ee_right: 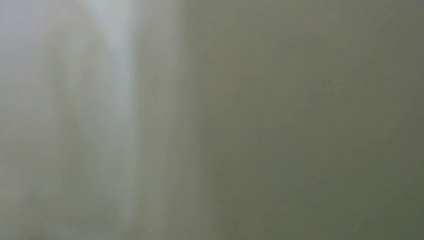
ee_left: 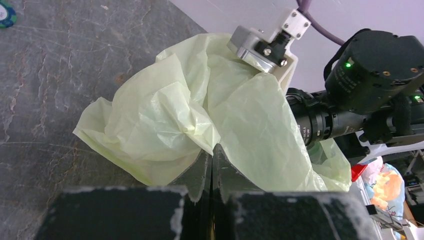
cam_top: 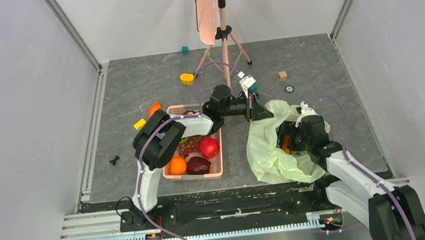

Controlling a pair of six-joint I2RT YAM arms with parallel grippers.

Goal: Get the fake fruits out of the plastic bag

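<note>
Grey slate table, white walls. My left claw (ee_left: 212, 162) is pinched together on a fold of the plastic bag (ee_left: 165, 115), which lies by the table's near edge, right of the pink basket (cam_top: 171, 174) holding an orange (cam_top: 177, 165) and a red apple (cam_top: 208, 147). My right claw (cam_top: 290, 140) is buried in the bag's mouth and its camera gives only green blur, but its jaws are wide open and closing. I judge I'm fishing for a fruit inside. Next comes a firm grasp, then a clean lift.

overhead view bright, even, sharp; shadows soft; my left wrist view crisp on the plastic bag (ee_left: 165, 115); my right wrist view all grey-green blur, paler leftward
</note>
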